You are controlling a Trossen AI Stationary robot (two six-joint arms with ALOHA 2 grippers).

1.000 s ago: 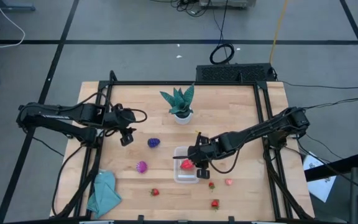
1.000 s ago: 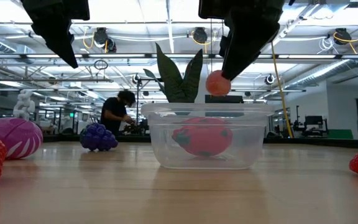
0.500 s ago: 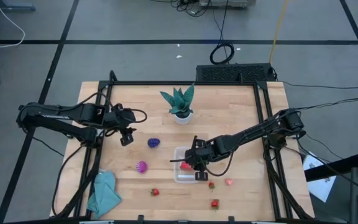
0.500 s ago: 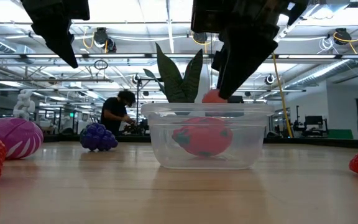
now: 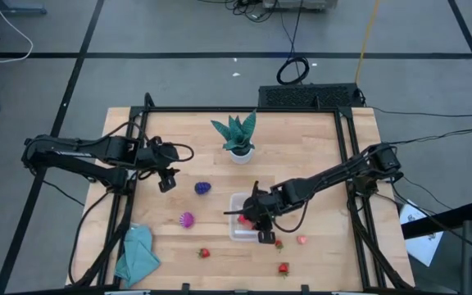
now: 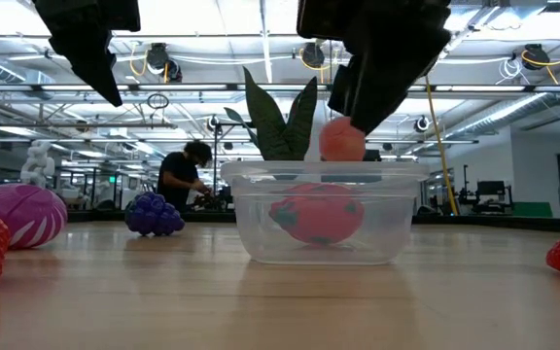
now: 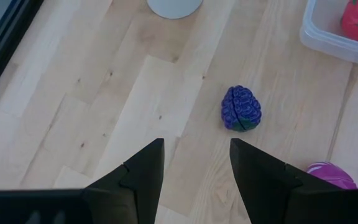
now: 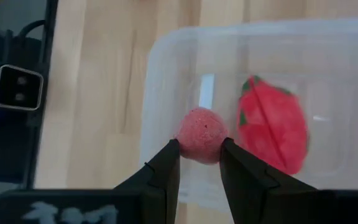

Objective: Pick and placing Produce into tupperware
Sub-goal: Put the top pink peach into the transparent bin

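The tupperware (image 5: 238,233) is a clear rectangular tub near the table's middle, with one red strawberry (image 8: 272,127) lying on its floor. My right gripper (image 5: 252,218) hovers over it, shut on a pale pink round fruit (image 6: 342,139) that hangs just above the rim (image 6: 324,171). My left gripper (image 7: 194,146) waits open over bare wood near the table's left side. A dark purple fruit (image 7: 241,109) and a magenta fruit (image 5: 187,220) lie on the table left of the tub. My right gripper pinches the pale pink fruit by its two opposite sides (image 8: 197,127) between the two fingers (image 8: 166,167), coming slanting down from the table's right. The fruit is lifted clear, above the tub's open top beside the strawberry.
Small red strawberries (image 5: 204,253) (image 5: 283,268) (image 5: 279,243) and a pinkish piece (image 5: 301,240) lie near the table's near edge. A green plant in a white pot (image 5: 238,136) stands at the far side. A teal cloth (image 5: 136,254) lies at the near left corner.
My right gripper, still shut on the pink fruit, has shifted a little toward the table's near edge over the tub. It dipped until the fruit reached the rim, then rose slightly.
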